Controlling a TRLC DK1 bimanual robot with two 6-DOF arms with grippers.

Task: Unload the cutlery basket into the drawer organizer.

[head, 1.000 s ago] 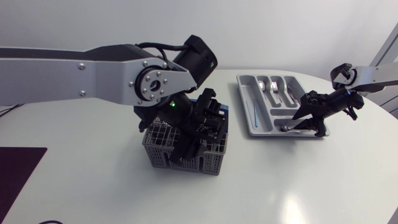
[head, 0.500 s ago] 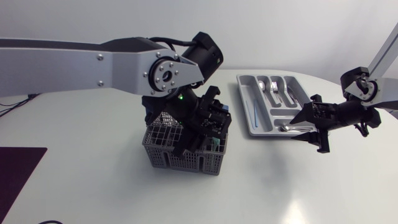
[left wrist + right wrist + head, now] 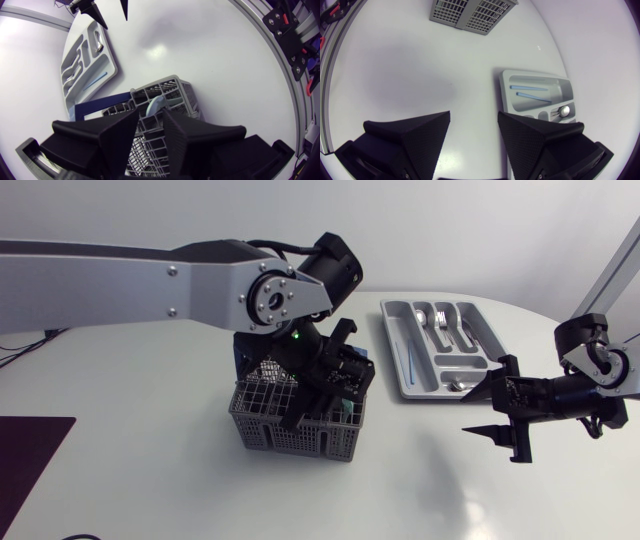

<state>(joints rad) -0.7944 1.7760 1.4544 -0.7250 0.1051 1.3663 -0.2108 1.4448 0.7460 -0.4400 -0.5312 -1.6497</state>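
The grey wire cutlery basket (image 3: 262, 430) stands at mid-table, and my left gripper (image 3: 322, 392) is held just above its right half. In the left wrist view the left gripper (image 3: 150, 116) is open. Its fingers stand close on either side of a light blue handle (image 3: 156, 104) sticking up from the basket (image 3: 175, 90). The grey drawer organizer (image 3: 391, 350) lies at the back right with several utensils, a spoon (image 3: 460, 385) in its near compartment. My right gripper (image 3: 480, 412) hovers open and empty off the organizer's near right corner. The right wrist view shows the right gripper (image 3: 474, 119) over bare table, beside the organizer (image 3: 535, 79).
A dark blue flat object (image 3: 366, 362) lies behind the basket. Two light blue sticks (image 3: 530, 88) rest in the organizer's long slot. A dark maroon mat (image 3: 30, 450) covers the table's near left corner.
My right gripper drew back from the organizer toward the near right, leaving the spoon in the near compartment. The left gripper's fingers narrowed above the basket.
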